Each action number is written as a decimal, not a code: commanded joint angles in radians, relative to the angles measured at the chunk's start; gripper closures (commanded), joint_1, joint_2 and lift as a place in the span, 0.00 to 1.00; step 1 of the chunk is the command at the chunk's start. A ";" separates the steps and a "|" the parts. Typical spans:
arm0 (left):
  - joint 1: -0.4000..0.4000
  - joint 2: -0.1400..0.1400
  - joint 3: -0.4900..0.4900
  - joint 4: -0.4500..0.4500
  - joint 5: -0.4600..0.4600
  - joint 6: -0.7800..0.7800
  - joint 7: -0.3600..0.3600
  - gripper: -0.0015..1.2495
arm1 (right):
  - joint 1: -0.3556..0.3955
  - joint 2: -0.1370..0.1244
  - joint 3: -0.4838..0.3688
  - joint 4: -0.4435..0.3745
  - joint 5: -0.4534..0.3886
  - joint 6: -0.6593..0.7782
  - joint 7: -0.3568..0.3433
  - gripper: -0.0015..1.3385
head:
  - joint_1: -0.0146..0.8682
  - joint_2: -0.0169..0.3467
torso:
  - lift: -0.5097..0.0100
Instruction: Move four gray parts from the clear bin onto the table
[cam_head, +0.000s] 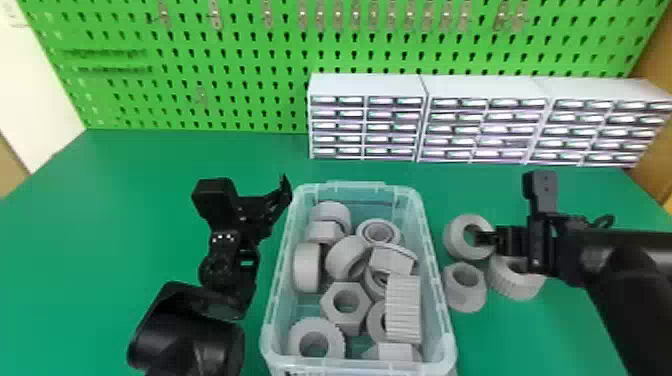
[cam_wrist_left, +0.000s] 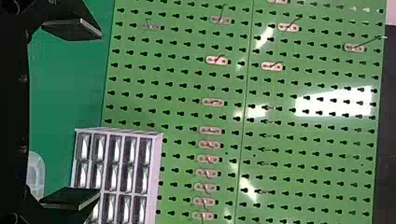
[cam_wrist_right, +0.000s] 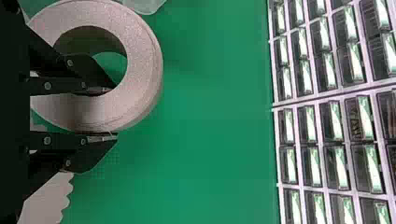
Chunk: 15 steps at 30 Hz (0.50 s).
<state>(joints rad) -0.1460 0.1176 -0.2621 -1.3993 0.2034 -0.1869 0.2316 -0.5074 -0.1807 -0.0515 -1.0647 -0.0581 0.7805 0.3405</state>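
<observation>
The right end effector grips a gray ring beside the clear bin, one finger in its hole, likely for steady placement near two gray parts; the left end effector hangs open.

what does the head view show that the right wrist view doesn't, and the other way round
Head view: the pegboard, the left arm beside the clear bin, and the parts inside, a hexagonal nut among them.

Right wrist view: both fingers of the right gripper astride the gray ring's wall, one in its hole, one outside.

Both: that ring and gripper, some of the bin, the toothed part, the table and drawer cabinets.
</observation>
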 joint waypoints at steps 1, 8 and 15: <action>0.000 -0.003 0.003 0.002 -0.001 0.000 0.000 0.08 | 0.000 -0.002 -0.004 0.015 0.018 -0.003 0.000 0.75 | 0.80 0.24 | 0.88; 0.008 -0.003 0.011 0.002 0.002 0.001 0.000 0.08 | 0.006 -0.005 0.002 0.025 0.023 -0.003 0.000 0.75 | 0.80 0.24 | 0.88; 0.002 -0.003 0.020 0.000 -0.001 0.000 -0.001 0.08 | -0.006 -0.002 0.015 0.040 0.032 0.000 0.000 0.70 | 0.80 0.24 | 0.88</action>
<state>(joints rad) -0.1398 0.1150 -0.2470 -1.3980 0.2033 -0.1867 0.2304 -0.5058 -0.1838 -0.0468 -1.0325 -0.0311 0.7777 0.3406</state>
